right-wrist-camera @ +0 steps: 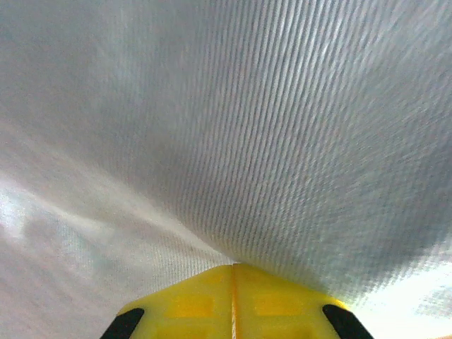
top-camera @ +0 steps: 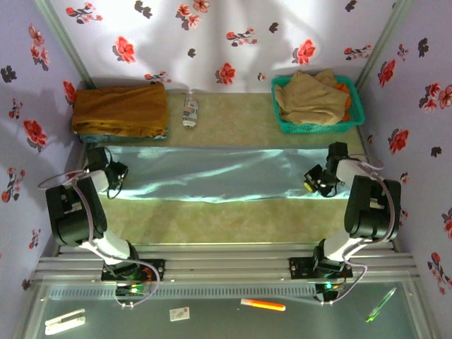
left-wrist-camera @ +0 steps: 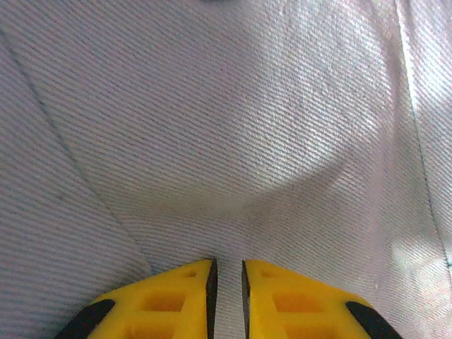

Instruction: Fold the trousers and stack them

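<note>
The pale aqua-blue trousers (top-camera: 212, 173) lie as a long flat band across the table from left to right. My left gripper (top-camera: 113, 176) is at their left end and my right gripper (top-camera: 314, 180) at their right end. In the left wrist view the yellow fingers (left-wrist-camera: 176, 296) of the left gripper (left-wrist-camera: 227, 263) stand a narrow slit apart with nothing pinched between them, the trousers' cloth (left-wrist-camera: 247, 106) lying beyond the tips. In the right wrist view the right gripper (right-wrist-camera: 234, 265) has its jaws pressed together on the cloth (right-wrist-camera: 247, 127), which rises away from the tips.
A folded mustard-brown garment (top-camera: 120, 109) lies at the back left. A small bottle (top-camera: 190, 111) lies next to it. A teal basket (top-camera: 357, 113) at the back right holds a tan garment (top-camera: 311, 95). Bare tabletop (top-camera: 212, 222) lies between the trousers and the arm bases.
</note>
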